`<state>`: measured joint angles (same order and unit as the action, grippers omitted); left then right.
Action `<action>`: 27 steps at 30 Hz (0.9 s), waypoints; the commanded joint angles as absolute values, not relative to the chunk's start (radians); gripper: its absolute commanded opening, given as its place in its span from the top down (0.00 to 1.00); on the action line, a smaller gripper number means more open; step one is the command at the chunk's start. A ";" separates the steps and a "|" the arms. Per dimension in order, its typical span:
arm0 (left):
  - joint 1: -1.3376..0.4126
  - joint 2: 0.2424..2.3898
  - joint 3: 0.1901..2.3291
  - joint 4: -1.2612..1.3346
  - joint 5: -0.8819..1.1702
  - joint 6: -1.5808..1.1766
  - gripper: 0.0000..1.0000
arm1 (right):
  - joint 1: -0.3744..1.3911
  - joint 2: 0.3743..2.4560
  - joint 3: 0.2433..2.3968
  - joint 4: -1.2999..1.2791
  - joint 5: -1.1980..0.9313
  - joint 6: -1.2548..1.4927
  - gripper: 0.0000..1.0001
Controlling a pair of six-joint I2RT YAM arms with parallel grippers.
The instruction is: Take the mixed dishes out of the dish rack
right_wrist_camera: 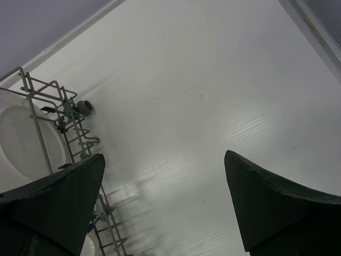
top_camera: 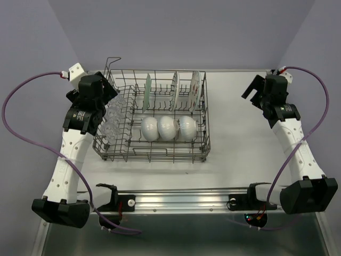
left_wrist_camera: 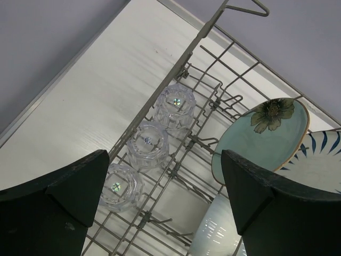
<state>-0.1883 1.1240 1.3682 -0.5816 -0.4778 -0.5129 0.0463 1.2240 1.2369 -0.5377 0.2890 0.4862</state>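
The grey wire dish rack (top_camera: pixel 154 158) stands mid-table. Three white bowls (top_camera: pixel 168 128) lie in a row at its front. Three plates stand upright in the tines at the back, among them a pale green plate (top_camera: pixel 147 92) and a patterned white plate (top_camera: pixel 195 89). Three clear glasses (top_camera: pixel 113 116) stand along its left side. My left gripper (top_camera: pixel 109 96) is open and empty above the rack's left edge. In the left wrist view the glasses (left_wrist_camera: pixel 148 143), the green plate (left_wrist_camera: pixel 261 136) and a bowl (left_wrist_camera: pixel 218 234) lie below the left gripper (left_wrist_camera: pixel 165 160). My right gripper (top_camera: pixel 253 90) is open and empty, right of the rack.
In the right wrist view the right gripper (right_wrist_camera: pixel 165 160) hangs over bare white table (right_wrist_camera: pixel 213 96), with the rack's right wall (right_wrist_camera: pixel 69 133) at the left. Purple walls bound the table at the back. A metal rail (top_camera: pixel 181 200) runs along the near edge.
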 commanded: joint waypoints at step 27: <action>-0.140 1.166 1.241 -0.646 -0.505 -0.512 0.01 | 0.322 1.239 1.287 -0.534 0.109 0.316 0.00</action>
